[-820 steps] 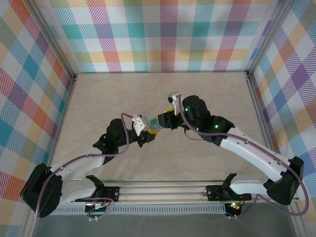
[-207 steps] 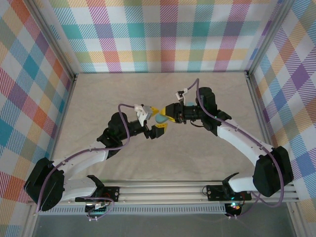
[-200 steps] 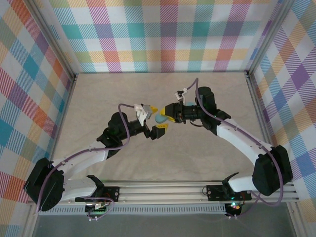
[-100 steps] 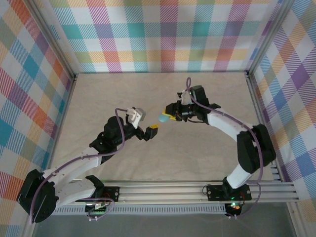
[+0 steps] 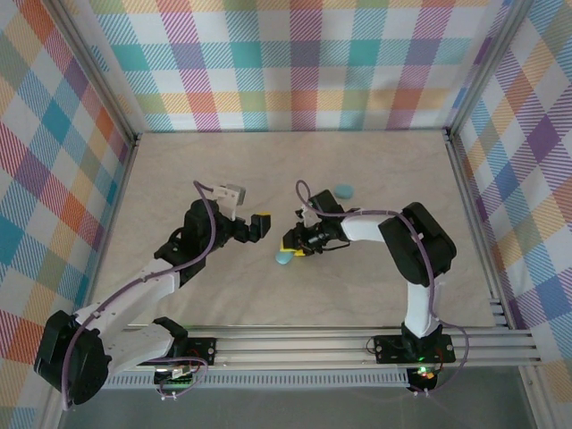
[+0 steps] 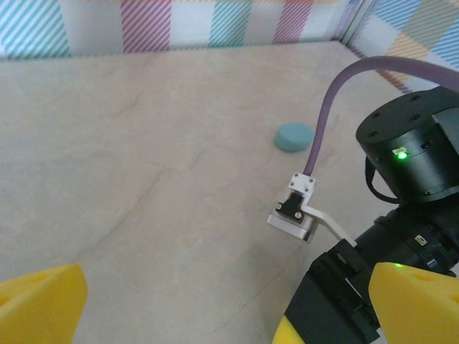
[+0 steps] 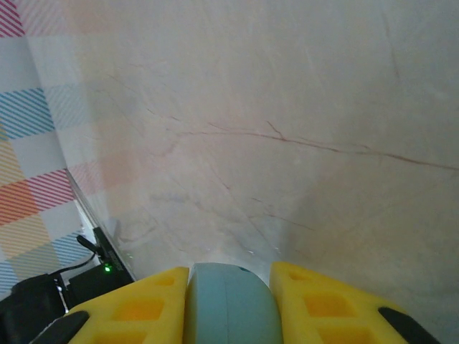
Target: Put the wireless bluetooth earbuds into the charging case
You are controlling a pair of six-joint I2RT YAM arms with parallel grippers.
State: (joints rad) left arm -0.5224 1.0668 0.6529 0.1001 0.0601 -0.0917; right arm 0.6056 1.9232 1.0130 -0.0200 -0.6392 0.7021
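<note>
Now the right tool (image 7: 231, 274) clamps the charging case (image 7: 229, 307) between its jaws

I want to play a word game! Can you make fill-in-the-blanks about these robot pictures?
The right gripper is shut on a pale ___ case.
The left gripper is empty and ___.
A second case lies on the ___.
Missing words: blue, open, table.
</note>
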